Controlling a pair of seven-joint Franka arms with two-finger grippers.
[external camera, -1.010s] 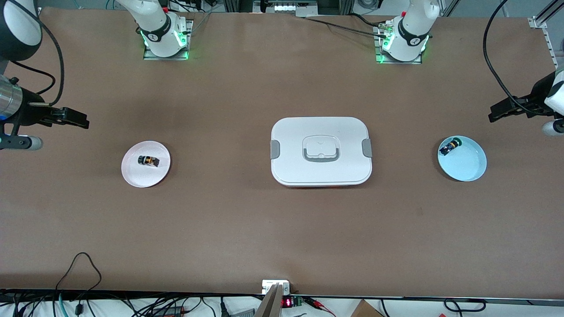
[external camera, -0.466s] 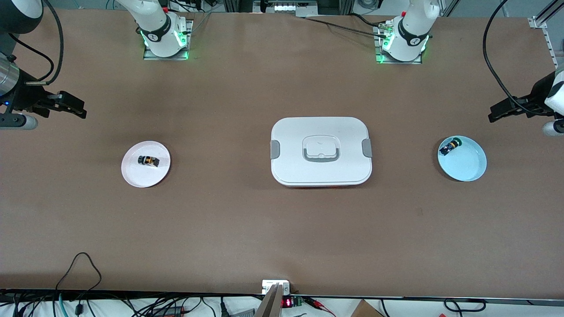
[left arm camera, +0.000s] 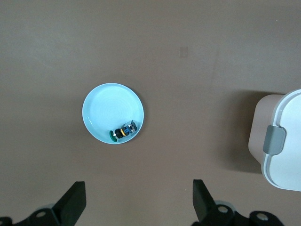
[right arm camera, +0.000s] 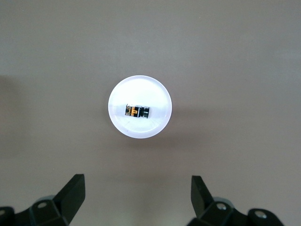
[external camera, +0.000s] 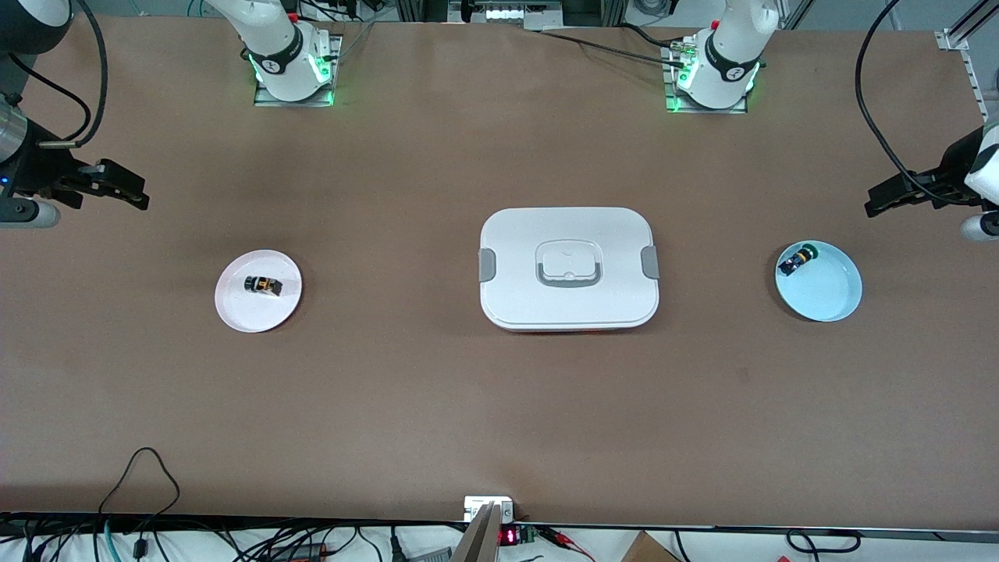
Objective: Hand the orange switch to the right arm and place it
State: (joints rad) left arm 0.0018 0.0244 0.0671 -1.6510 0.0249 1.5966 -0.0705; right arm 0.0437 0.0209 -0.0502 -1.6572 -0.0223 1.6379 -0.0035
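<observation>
The orange switch [external camera: 263, 285] is seen lying on a pale pink plate [external camera: 238, 308] in the left-centre of the front view, well apart from both pincers. The right pincer [external camera: 125, 190] is held at the upper left edge of the frame, its fingers spread wide and empty. The left pincer [external camera: 890, 199] is held at the right edge, likewise spread and empty, near a light blue plate [external camera: 827, 300] carrying a green-capped part [external camera: 798, 259]. A white lidded box [external camera: 568, 268] is set at the bench [external camera: 499, 421] centre, between the plates. The switch's long axis is laid roughly across the frame, slightly tilted.
</observation>
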